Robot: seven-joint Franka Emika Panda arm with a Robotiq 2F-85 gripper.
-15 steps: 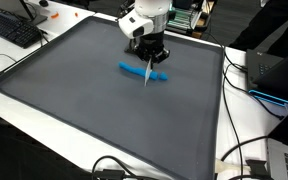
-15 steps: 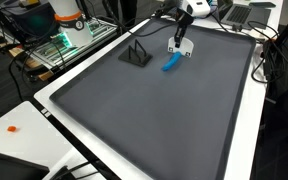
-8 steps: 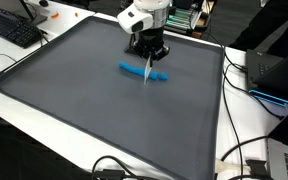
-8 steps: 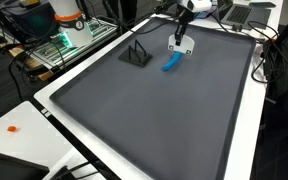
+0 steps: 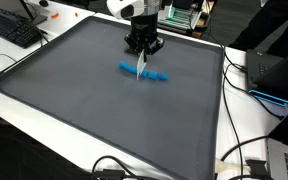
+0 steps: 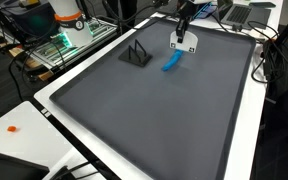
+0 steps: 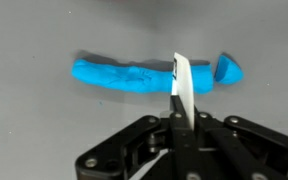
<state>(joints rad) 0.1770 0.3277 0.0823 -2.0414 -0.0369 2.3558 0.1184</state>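
My gripper (image 5: 143,47) is shut on a thin white blade (image 5: 140,70) that points down over a blue dough roll (image 5: 133,69) on the dark grey mat (image 5: 74,95). In the wrist view the blade (image 7: 181,86) stands upright between the jaws (image 7: 178,126) and crosses the right part of the roll (image 7: 124,75). A small blue piece (image 7: 227,70) lies apart at the roll's right end. In the exterior view from the far side, the gripper (image 6: 183,34) hangs above the roll (image 6: 170,64).
A small black wire stand (image 6: 136,55) sits on the mat to one side of the roll. The mat has a dark grey rim (image 5: 224,110). A keyboard (image 5: 12,30), cables (image 5: 246,75) and electronics (image 6: 69,30) lie around the mat.
My gripper has risen a little and shifted slightly away with the blade. The blue roll and the small piece have stayed in place.
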